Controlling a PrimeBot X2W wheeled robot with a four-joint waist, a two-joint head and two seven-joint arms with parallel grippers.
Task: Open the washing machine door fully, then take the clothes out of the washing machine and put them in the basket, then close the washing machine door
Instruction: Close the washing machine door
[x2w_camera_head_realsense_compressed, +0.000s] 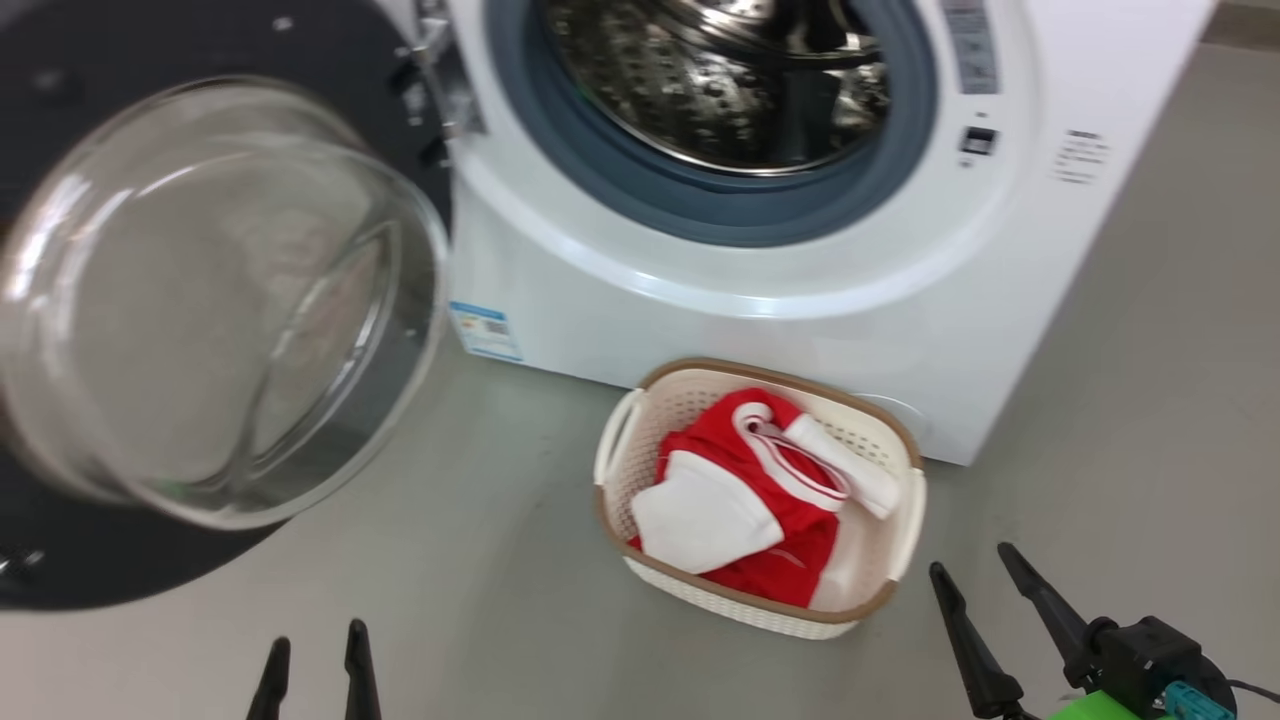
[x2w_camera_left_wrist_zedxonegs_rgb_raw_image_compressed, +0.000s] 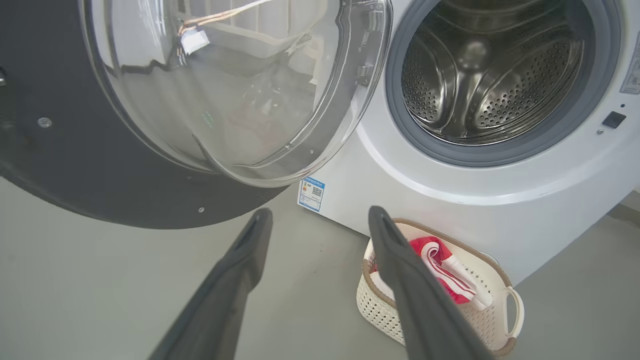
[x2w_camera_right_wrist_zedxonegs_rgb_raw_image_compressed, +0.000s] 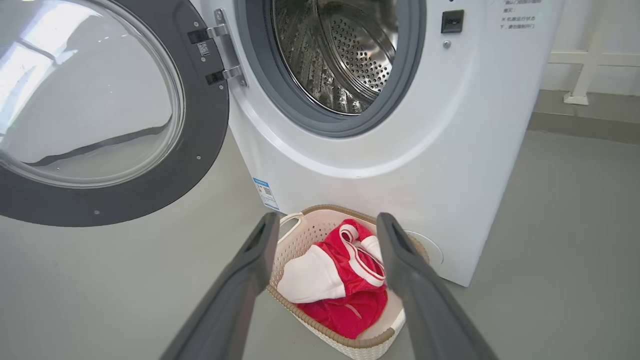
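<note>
The white washing machine (x2w_camera_head_realsense_compressed: 800, 330) (x2w_camera_left_wrist_zedxonegs_rgb_raw_image_compressed: 450, 200) (x2w_camera_right_wrist_zedxonegs_rgb_raw_image_compressed: 450, 150) stands with its steel drum (x2w_camera_head_realsense_compressed: 720, 80) (x2w_camera_left_wrist_zedxonegs_rgb_raw_image_compressed: 490, 75) (x2w_camera_right_wrist_zedxonegs_rgb_raw_image_compressed: 345, 55) bare inside. Its door (x2w_camera_head_realsense_compressed: 210, 300) (x2w_camera_left_wrist_zedxonegs_rgb_raw_image_compressed: 100, 165) (x2w_camera_right_wrist_zedxonegs_rgb_raw_image_compressed: 200, 130), black-rimmed with a bulging glass bowl, is swung wide to the left. On the floor before the machine sits the cream basket (x2w_camera_head_realsense_compressed: 905, 535) (x2w_camera_left_wrist_zedxonegs_rgb_raw_image_compressed: 500, 320) (x2w_camera_right_wrist_zedxonegs_rgb_raw_image_compressed: 300, 240) with the red and white clothes (x2w_camera_head_realsense_compressed: 780, 490) (x2w_camera_left_wrist_zedxonegs_rgb_raw_image_compressed: 440, 270) (x2w_camera_right_wrist_zedxonegs_rgb_raw_image_compressed: 350, 280) in it. My left gripper (x2w_camera_head_realsense_compressed: 315, 650) (x2w_camera_left_wrist_zedxonegs_rgb_raw_image_compressed: 317, 220) is open and holds nothing, low near the door. My right gripper (x2w_camera_head_realsense_compressed: 975, 570) (x2w_camera_right_wrist_zedxonegs_rgb_raw_image_compressed: 327, 225), also open with nothing between its fingers, hangs right of the basket.
Grey floor (x2w_camera_head_realsense_compressed: 480, 560) spreads around the machine. A small blue label (x2w_camera_head_realsense_compressed: 485, 330) (x2w_camera_left_wrist_zedxonegs_rgb_raw_image_compressed: 311, 194) (x2w_camera_right_wrist_zedxonegs_rgb_raw_image_compressed: 265, 192) sticks to the machine's lower left front. A white wall with a pipe stand (x2w_camera_right_wrist_zedxonegs_rgb_raw_image_compressed: 580, 75) lies beyond on the right.
</note>
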